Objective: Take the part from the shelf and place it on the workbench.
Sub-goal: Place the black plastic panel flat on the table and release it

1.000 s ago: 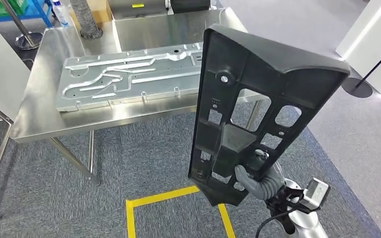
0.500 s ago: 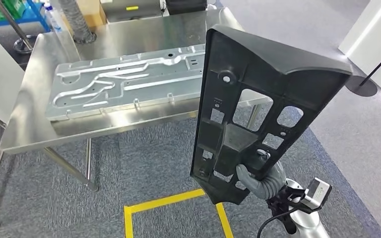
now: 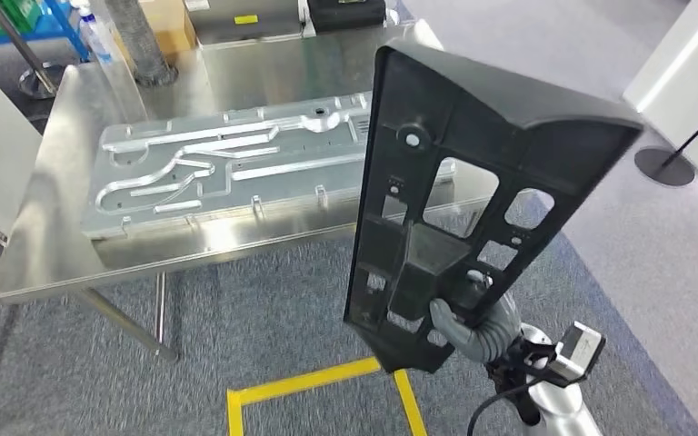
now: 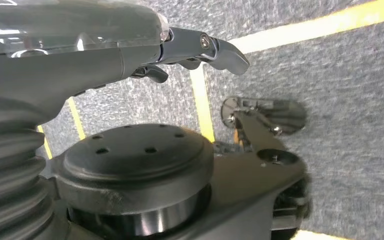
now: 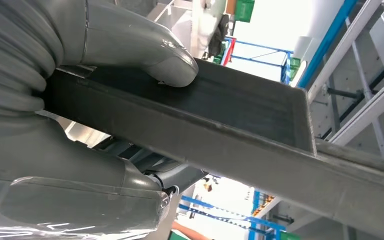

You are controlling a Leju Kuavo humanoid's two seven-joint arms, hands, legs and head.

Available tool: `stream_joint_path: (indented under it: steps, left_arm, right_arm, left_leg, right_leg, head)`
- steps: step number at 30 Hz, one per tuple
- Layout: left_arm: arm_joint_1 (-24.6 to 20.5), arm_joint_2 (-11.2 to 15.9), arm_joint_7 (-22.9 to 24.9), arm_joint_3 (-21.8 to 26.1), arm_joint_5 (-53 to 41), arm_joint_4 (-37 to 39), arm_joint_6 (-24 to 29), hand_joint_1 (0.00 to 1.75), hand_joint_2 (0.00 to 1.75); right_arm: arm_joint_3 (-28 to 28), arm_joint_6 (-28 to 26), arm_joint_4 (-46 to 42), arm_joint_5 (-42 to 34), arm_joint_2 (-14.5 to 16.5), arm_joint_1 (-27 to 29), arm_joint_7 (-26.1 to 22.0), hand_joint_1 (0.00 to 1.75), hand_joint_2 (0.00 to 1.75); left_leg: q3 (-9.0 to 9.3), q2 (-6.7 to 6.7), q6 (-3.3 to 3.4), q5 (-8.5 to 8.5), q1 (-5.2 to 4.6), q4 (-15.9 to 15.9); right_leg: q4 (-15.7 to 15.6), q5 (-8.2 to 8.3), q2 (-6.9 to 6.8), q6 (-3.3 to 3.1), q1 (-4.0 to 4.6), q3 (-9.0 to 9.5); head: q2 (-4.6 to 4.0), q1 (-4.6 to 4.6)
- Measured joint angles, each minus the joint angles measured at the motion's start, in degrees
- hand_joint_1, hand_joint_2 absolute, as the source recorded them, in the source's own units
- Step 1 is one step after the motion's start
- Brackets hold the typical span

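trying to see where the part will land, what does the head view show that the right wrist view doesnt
Head view alone: the steel workbench ahead, carrying a large grey metal plate, and yellow floor tape below. Right wrist view alone: blue racking behind. Both share the black part, held upright off the bench by the right hand.

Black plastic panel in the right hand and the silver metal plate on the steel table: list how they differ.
The black plastic panel stands nearly upright in the air, gripped near its lower end by the right hand; the silver metal plate lies flat on the steel table. The panel is matte and dark with large cut-out openings; the plate is shiny, with raised ribs and winding channels. Both are long, flat, roughly rectangular parts.
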Motion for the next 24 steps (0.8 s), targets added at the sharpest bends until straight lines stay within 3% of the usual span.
stream_joint_path:
  steps: [3,4,5,6,7,9,10,13,15,18,19,20,21,24]
  left_arm:
    - [-0.17,-0.03,0.02,0.21,0.58,0.00,0.13,0.00,1.75]
    - [-0.13,-0.04,0.02,0.30,0.76,0.00,0.21,0.00,1.75]
    - [-0.05,-0.05,0.03,0.40,0.90,0.00,0.31,0.00,1.75]
    - [0.02,-0.06,0.03,0.50,0.96,0.00,0.39,0.00,1.75]
    - [0.05,-0.07,0.02,0.60,0.98,0.00,0.46,0.00,1.75]
    - [0.00,-0.09,0.01,0.82,1.01,-0.01,0.55,0.00,1.75]
    - [-0.08,-0.09,0.01,0.95,1.06,-0.01,0.59,0.00,1.75]
    - [-0.25,-0.09,0.01,1.26,1.33,0.00,0.70,0.00,1.75]
    - [-0.33,-0.10,-0.02,1.33,1.48,0.00,0.76,0.00,1.75]
    - [-0.31,-0.11,-0.04,1.42,1.56,0.00,0.79,0.00,1.75]
    - [-0.22,-0.11,-0.04,1.45,1.60,0.00,0.79,0.00,1.75]
    - [-0.14,-0.11,-0.05,1.48,1.63,0.00,0.79,0.00,1.75]
    - [-0.09,-0.11,-0.08,1.50,1.68,0.00,0.79,0.00,1.75]
    - [-0.06,-0.11,-0.25,1.61,1.83,0.00,0.74,0.00,1.75]
  right_arm:
    - [0.08,0.69,0.23,-0.13,0.02,-0.19,-0.03,1.41,1.75]
    - [0.09,0.93,0.42,-0.22,0.02,-0.21,-0.05,1.41,1.75]
    - [0.10,1.13,0.64,-0.33,0.01,-0.27,-0.09,1.41,1.75]
    - [0.11,1.27,0.86,-0.44,0.01,-0.38,-0.13,1.41,1.75]
    - [0.11,1.41,1.06,-0.56,0.00,-0.53,-0.16,1.41,1.75]
    - [0.14,1.63,1.50,-0.79,-0.02,-0.91,-0.27,1.41,1.75]
    - [0.17,1.75,1.71,-0.93,-0.03,-1.07,-0.36,1.41,1.75]
    - [0.24,2.14,2.14,-1.41,-0.11,-1.58,-0.71,1.41,1.75]
    - [0.25,2.37,2.34,-1.64,-0.19,-2.04,-0.87,1.41,1.75]
    - [0.44,2.57,2.58,-1.84,-0.20,-2.49,-0.94,1.41,1.75]
    - [0.54,2.60,2.69,-1.87,-0.20,-2.53,-0.94,1.41,1.75]
    - [0.60,2.61,2.79,-1.90,-0.20,-2.55,-0.93,1.41,1.75]
    - [0.66,2.62,2.87,-1.93,-0.20,-2.61,-0.93,1.41,1.75]
    - [0.90,2.64,2.96,-2.01,-0.20,-3.04,-0.88,1.41,1.75]
  left_leg:
    - [1.13,0.00,0.41,-0.86,0.01,-0.24]
    - [1.50,-0.03,0.39,-1.26,0.00,-0.22]
    - [1.99,-0.05,0.34,-1.70,0.00,-0.20]
    - [2.66,-0.08,0.25,-2.21,0.01,-0.17]
    - [3.44,-0.08,0.11,-2.83,0.01,-0.12]
    - [4.58,-0.09,-0.42,-4.07,-0.07,0.09]
    - [4.73,-0.08,-0.76,-4.57,-0.10,0.12]
    - [4.79,0.01,-1.68,-5.03,-0.08,0.83]
    - [3.23,0.05,-2.12,-5.51,0.07,4.28]
    - [-3.77,0.06,-2.90,-9.36,0.53,15.37]
    - [-5.87,0.06,-3.10,-10.52,0.69,17.85]
    - [-7.04,0.06,-3.16,-10.60,0.80,18.31]
    - [-7.28,0.07,-3.15,-9.43,0.88,16.80]
    - [-4.87,0.09,-2.56,-1.23,0.82,5.80]
  right_leg:
    - [9.96,-4.20,-0.02,0.56,-0.05,-6.74]
    - [11.99,-4.81,-0.03,0.76,-0.11,-8.70]
    - [12.10,-4.31,-0.05,0.87,-0.18,-9.72]
    - [10.01,-2.44,-0.07,0.91,-0.29,-9.62]
    - [6.30,0.47,-0.12,0.94,-0.40,-8.69]
    - [-0.45,5.03,-0.24,0.58,-0.33,-6.82]
    - [-2.13,6.12,-0.26,0.20,-0.19,-6.41]
    - [-2.92,6.08,-0.08,-1.11,0.00,-6.02]
    - [-3.36,5.68,-0.04,-1.79,-0.09,-5.07]
    - [-3.62,4.56,-0.08,-2.22,-0.05,-3.57]
    - [-3.62,4.07,-0.05,-2.22,-0.02,-2.99]
    - [-3.62,3.55,-0.02,-2.19,-0.01,-2.31]
    - [-3.63,3.00,0.03,-2.12,-0.01,-1.55]
    - [-3.69,1.31,0.14,-1.63,0.02,0.71]
  head:
    - [0.00,-0.01]
    - [0.00,-0.01]
    - [0.00,-0.01]
    - [0.00,-0.01]
    - [0.00,-0.01]
    - [0.00,0.00]
    - [0.00,0.01]
    - [0.00,0.01]
    - [0.00,0.01]
    - [0.00,0.01]
    - [0.00,0.01]
    - [0.00,0.01]
    - [0.00,0.01]
    - [0.00,0.01]
